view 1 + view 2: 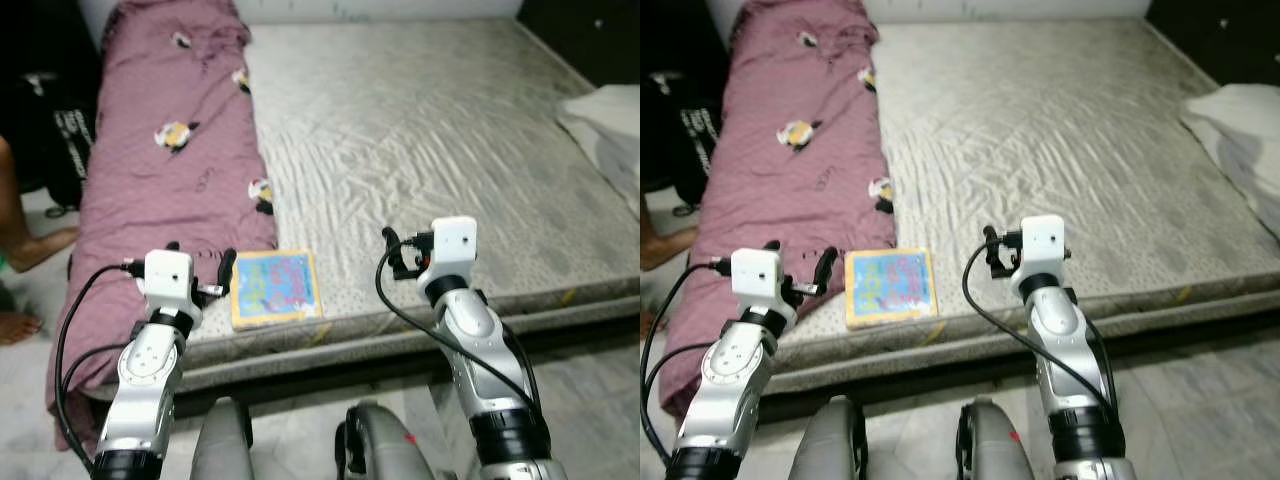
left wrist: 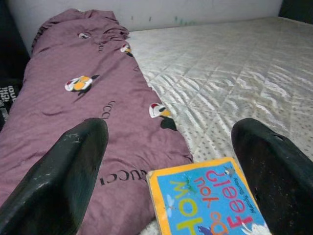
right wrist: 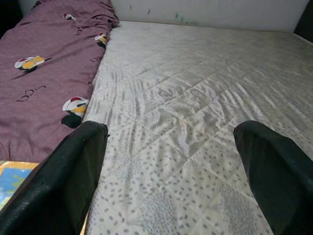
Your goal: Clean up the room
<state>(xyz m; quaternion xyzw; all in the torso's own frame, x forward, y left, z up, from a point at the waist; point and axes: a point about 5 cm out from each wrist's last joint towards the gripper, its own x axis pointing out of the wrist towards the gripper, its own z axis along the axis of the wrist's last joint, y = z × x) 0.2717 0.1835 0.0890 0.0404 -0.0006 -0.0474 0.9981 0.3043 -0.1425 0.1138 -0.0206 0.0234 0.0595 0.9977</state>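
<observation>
Two silver robot arms reach over the near edge of a bare grey quilted mattress. The left gripper has its black fingers spread wide, holding nothing. Just ahead of those open jaws, toward the right finger, lies a thin yellow-bordered blue picture book — flat on the mattress at its near edge, touching a rumpled mauve blanket with small bird prints. The right gripper, jaws also spread and empty, hovers over bare mattress. Beyond, a folded white cloth rests at the far right — a person's bare leg stands at far left.
</observation>
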